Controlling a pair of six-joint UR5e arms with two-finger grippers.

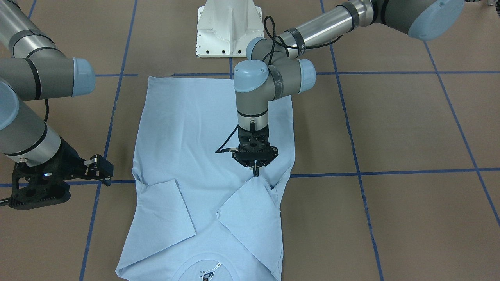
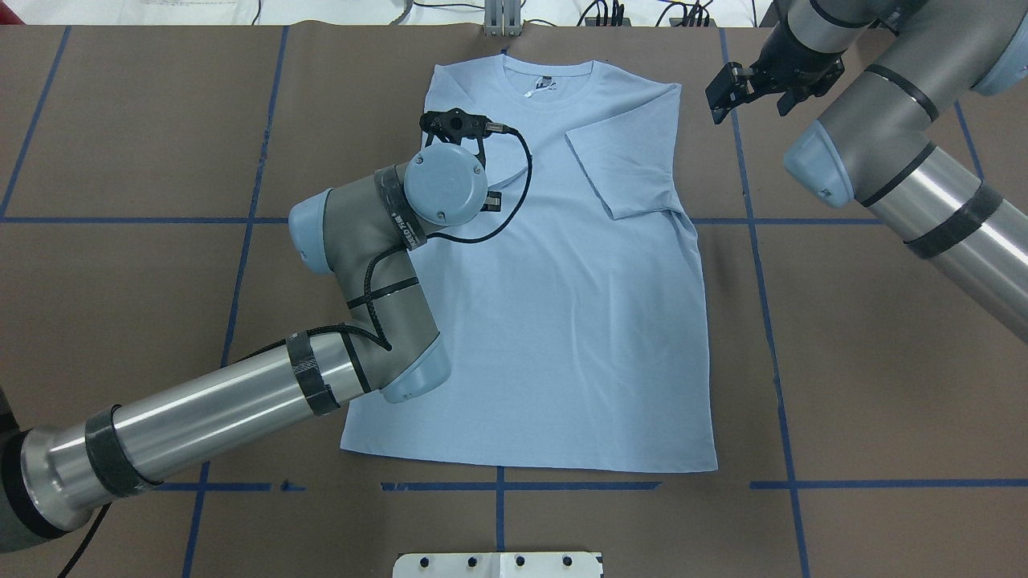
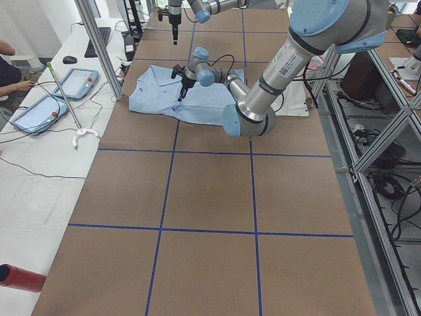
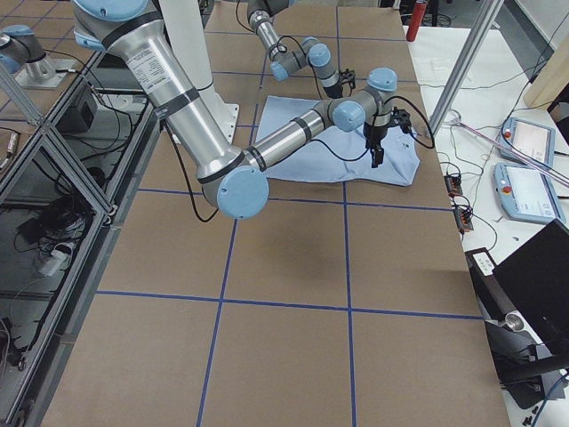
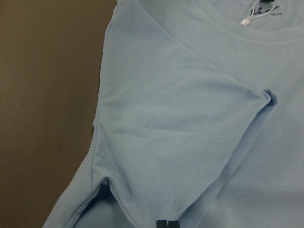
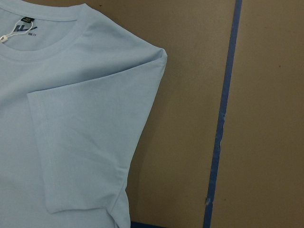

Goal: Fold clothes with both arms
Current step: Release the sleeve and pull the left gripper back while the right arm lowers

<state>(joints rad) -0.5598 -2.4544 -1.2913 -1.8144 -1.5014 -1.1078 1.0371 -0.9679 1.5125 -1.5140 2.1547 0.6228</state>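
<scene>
The light blue T-shirt lies flat on the brown table, collar and neck label at the far edge. Both sleeves are folded inward onto the body. My left gripper points down at a slant, shut on the peaked edge of one folded sleeve. In the left wrist view its fingertips sit together at the bottom, against the cloth. My right gripper hangs open off the shirt's side, beyond the other folded sleeve, holding nothing.
The white pedestal base stands at the robot's edge of the table. Blue tape lines grid the brown surface. A side table with tablets and a person's arm borders the far edge.
</scene>
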